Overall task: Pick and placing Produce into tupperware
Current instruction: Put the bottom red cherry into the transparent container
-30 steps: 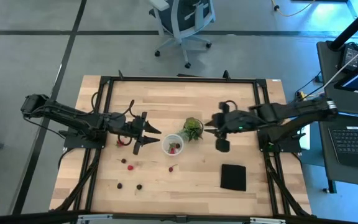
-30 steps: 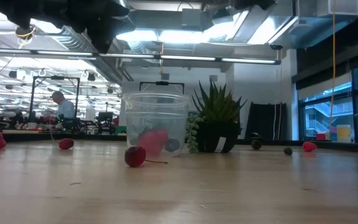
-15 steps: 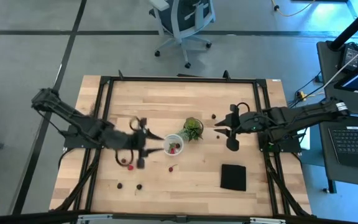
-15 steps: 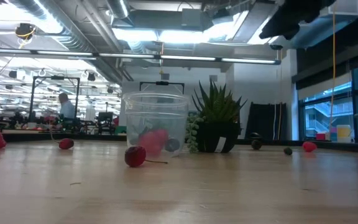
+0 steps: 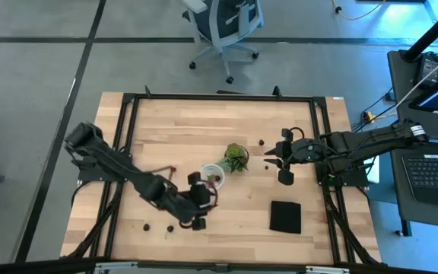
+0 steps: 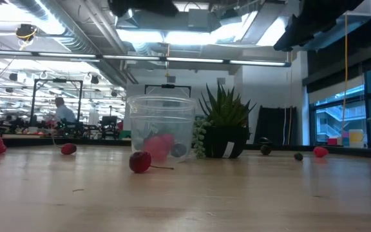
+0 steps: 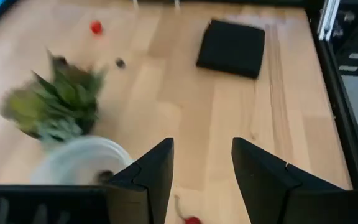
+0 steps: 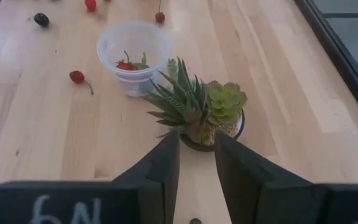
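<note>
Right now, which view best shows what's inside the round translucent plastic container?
Right wrist view: the round translucent plastic container is seen from above, sharp, with red and green pieces inside. Low view shows pink through its wall; high view small; left wrist blurred, partly hidden.

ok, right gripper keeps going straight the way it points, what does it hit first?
The plant. The right gripper has its fingers open and empty, and the plant's pot sits just past the gap between them. The tupperware lies farther on and off to one side. Depth from the wrist view is rough.
</note>
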Tool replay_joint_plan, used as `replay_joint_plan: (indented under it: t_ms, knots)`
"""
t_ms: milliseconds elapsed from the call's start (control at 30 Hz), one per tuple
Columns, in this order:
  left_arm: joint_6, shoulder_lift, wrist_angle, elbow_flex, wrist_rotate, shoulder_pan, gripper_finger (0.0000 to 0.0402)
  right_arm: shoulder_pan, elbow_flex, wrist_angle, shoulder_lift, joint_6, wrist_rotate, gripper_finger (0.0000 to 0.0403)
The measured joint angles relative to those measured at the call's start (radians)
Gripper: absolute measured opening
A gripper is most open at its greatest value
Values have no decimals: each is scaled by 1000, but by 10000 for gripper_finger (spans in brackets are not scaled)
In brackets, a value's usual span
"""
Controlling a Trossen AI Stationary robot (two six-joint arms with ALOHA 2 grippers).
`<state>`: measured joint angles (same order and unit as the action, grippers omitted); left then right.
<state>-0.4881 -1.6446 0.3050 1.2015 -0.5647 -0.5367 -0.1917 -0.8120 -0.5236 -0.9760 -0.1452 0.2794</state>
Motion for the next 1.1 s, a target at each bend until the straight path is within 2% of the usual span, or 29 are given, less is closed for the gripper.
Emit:
replay_joint_plan:
  t_ms: [200, 433, 600, 867, 1100]
  knots:
    - [-120, -108, 16, 7, 2, -35, 156, 0, 0, -23, 0, -1, -1, 103]
    - [-312, -205, 94, 8, 1, -34, 156, 0, 0, -32, 0, -6, -2, 103]
    - [-394, -261, 138, 8, 2, -34, 156, 0, 0, -32, 0, -7, -2, 104]
    - [-472, -314, 134, 7, 1, -33, 156, 0, 0, -31, 0, -7, -2, 104]
    - [-479, -345, 120, 7, 5, -28, 156, 0, 0, -28, 0, -7, -2, 104]
